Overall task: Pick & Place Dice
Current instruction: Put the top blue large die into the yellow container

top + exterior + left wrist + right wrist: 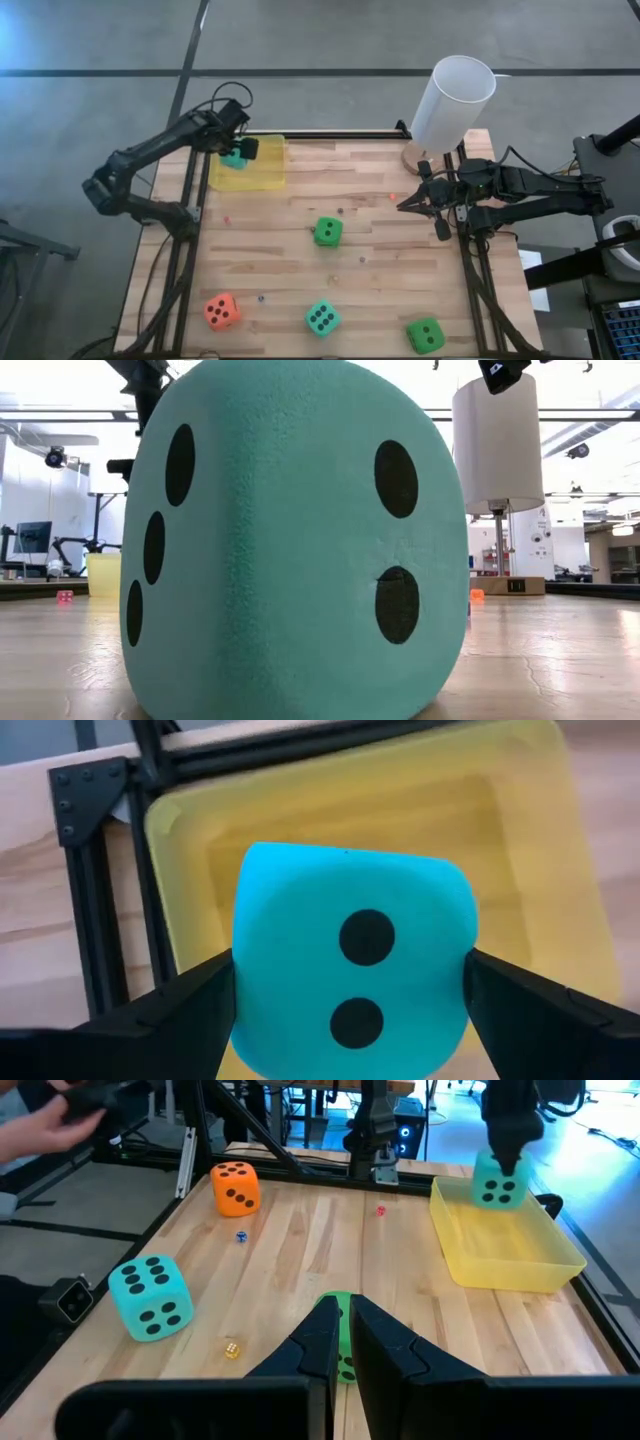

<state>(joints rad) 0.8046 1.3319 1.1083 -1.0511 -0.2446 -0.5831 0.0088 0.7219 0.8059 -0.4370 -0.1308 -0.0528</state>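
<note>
My left gripper (238, 152) is over the translucent yellow tray (262, 172) at the table's far left, shut on a teal die (350, 970); the right wrist view shows that die (497, 1180) too. The other dice rest flat on the wood. They are a green die (326, 231) mid-table, an orange-red die (222, 311), a second teal die (322, 318) that fills the low view (290, 540), and a green die (426, 335) at the near edge. My right gripper (405, 203) is shut and empty, at the right side of the table. My left gripper pinches the teal die between its two fingers (190, 1010), one on each of two opposite side faces (250, 990). It comes from above, pointing down. The two-pip face is turned toward the wrist camera. The die is lifted clear, over the tray's floor (520, 850).
A tall white cylinder (452, 100) on a wooden base stands at the far right corner, next to my right arm. Tiny coloured dice lie scattered on the wood, one blue (241, 1236), one red (380, 1210), one yellow (232, 1350). A person's hand (60, 1120) shows beyond the table's edge.
</note>
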